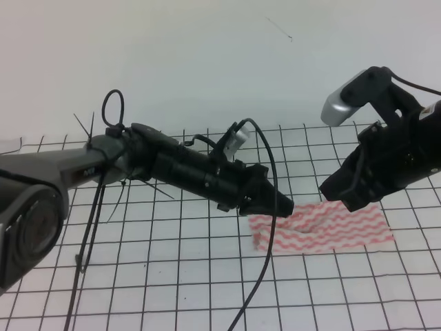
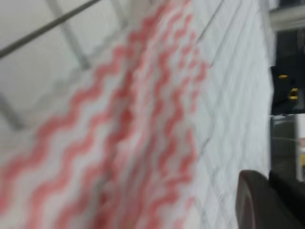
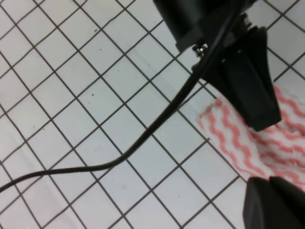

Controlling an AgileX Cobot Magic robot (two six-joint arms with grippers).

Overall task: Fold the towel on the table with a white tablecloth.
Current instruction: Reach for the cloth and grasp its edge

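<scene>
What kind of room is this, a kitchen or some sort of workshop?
Probably a robot test lab, not a kitchen: two black robot arms over a grid-lined white tablecloth, one striped towel, and a bare white wall.

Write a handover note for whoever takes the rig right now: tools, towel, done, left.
Left tool: tip at the towel's left edge; cannot tell if it is open or shut.
Right tool: over the towel's upper right part; its jaws are hidden, so the state is unknown.
Towel: lies on the white tablecloth, right of centre, mostly flat, with ripples near the left tool in the left wrist view.
Done: both arms brought to the towel. No clear fold visible.
Left: confirm grasps, then fold the towel.
</scene>
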